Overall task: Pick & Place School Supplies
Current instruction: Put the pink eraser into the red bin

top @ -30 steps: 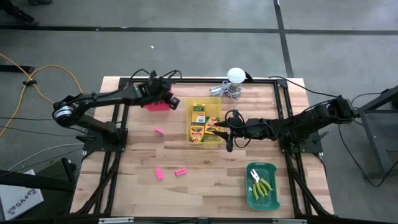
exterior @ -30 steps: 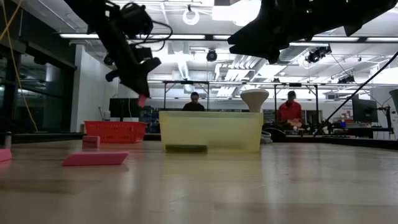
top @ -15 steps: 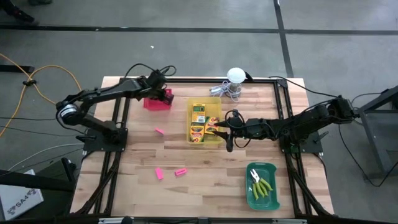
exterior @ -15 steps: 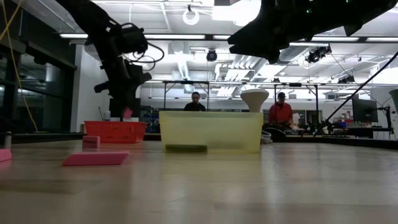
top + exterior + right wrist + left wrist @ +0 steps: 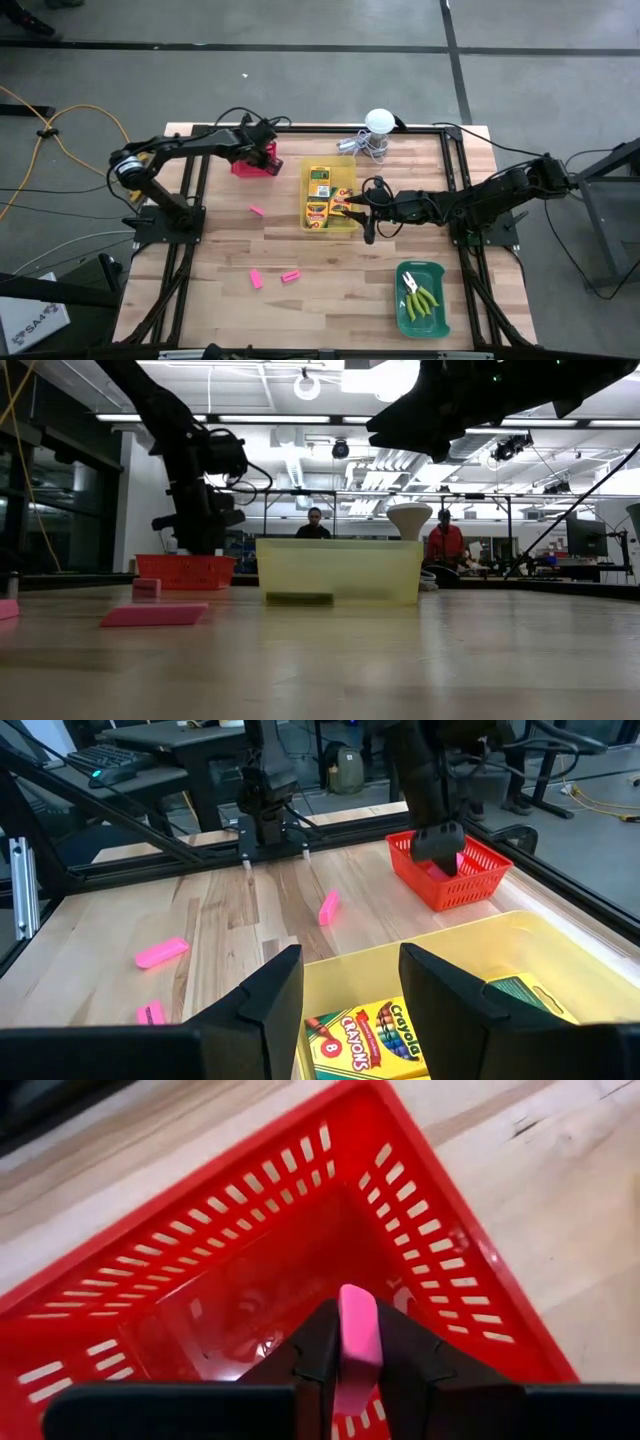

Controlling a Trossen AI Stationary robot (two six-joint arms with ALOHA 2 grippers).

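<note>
The left gripper (image 5: 357,1365) is hanging directly over the red basket (image 5: 252,165) near the table's (image 5: 330,262) far left corner, its fingers (image 5: 318,1348) narrowed onto a pink eraser (image 5: 356,1342), which they are holding by its long flat sides. The eraser is standing with its long axis running out along the fingers, its free end sticking past the fingertips and pointing down into the basket. The right gripper (image 5: 350,982) is hovering at the yellow bin (image 5: 343,196) in the middle of the table, its fingers partly open and holding nothing. Crayon boxes (image 5: 317,200) are lying flat inside that bin, one (image 5: 365,1040) just below the right gripper with its long axis running along the bin's length. Three more pink erasers are lying flat on the bare wood: one (image 5: 257,210) between the basket and the bin, lying diagonally, and two (image 5: 273,278) close together nearer the front. Two small tools (image 5: 420,297) with yellow-green handles are lying in the green tray (image 5: 405,315) at the front right.
</note>
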